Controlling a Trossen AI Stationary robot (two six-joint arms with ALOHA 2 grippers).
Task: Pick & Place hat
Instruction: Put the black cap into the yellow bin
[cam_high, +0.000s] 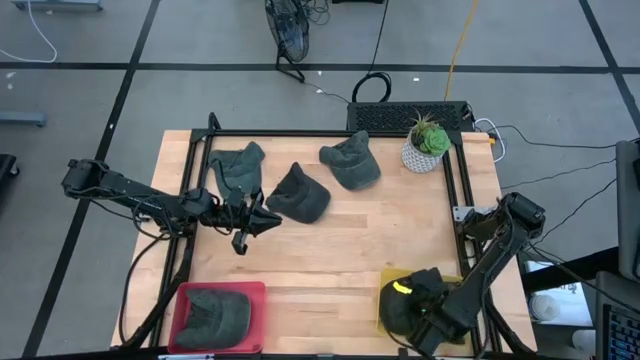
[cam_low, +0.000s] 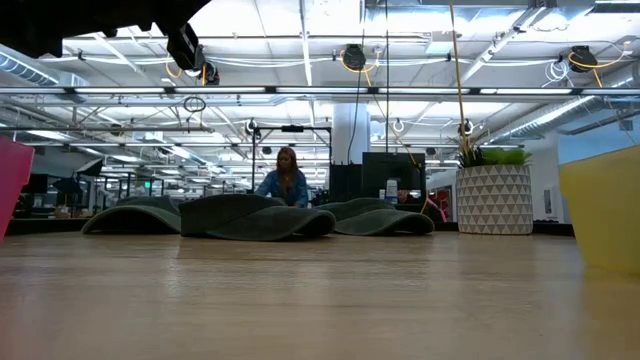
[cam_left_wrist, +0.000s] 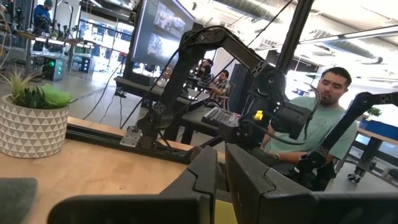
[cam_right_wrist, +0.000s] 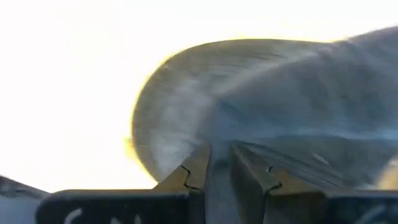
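At the tabletop's front right corner, your right gripper (cam_high: 418, 322) pinches a dark grey fabric hat (cam_high: 405, 305) inside the yellow bin (cam_high: 388, 278); your left gripper (cam_high: 262, 221) hovers narrowed near the middle hat (cam_high: 299, 194).

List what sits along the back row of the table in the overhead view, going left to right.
Left dark hat → middle dark hat → right dark hat → potted plant in a white patterned pot.
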